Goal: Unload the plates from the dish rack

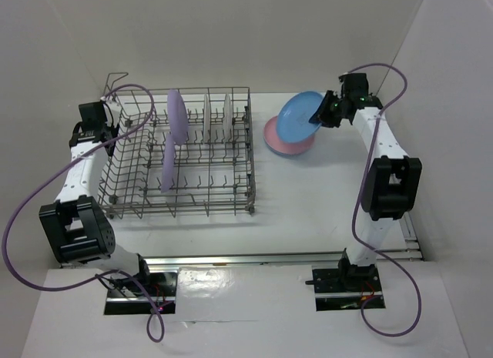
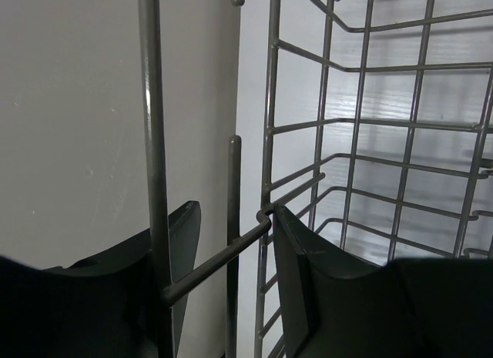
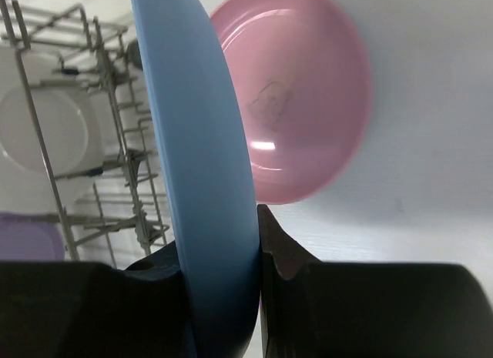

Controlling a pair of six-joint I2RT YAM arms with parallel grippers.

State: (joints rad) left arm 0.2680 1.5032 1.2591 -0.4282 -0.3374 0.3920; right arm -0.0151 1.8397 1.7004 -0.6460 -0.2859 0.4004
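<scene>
- White walls boxed in a white counter [image 1: 308, 204], with the dish rack [image 1: 115, 165] standing on its left half.
- My right gripper [image 1: 322, 115] was clamped on the rim of the blue plate [image 1: 300, 115]. It held the plate tilted just above the pink plate [image 1: 289, 146], which lay on the counter right of the rack.
- My left gripper [image 1: 108, 127] was parted at the rack's left wall near the handle corner, with wires between its fingers and nothing gripped.
- Two lavender plates [image 1: 176, 119] and two white plates [image 1: 208, 112] stood upright between the tines, not yet unloaded.
- First risk, as I judged it: releasing the blue plate at that steep tilt could make it clatter, slide off the pink one or roll away.
- Second risk: any sideways pull of my left arm would likely snag the wires, drag the rack and topple the upright plates.
</scene>
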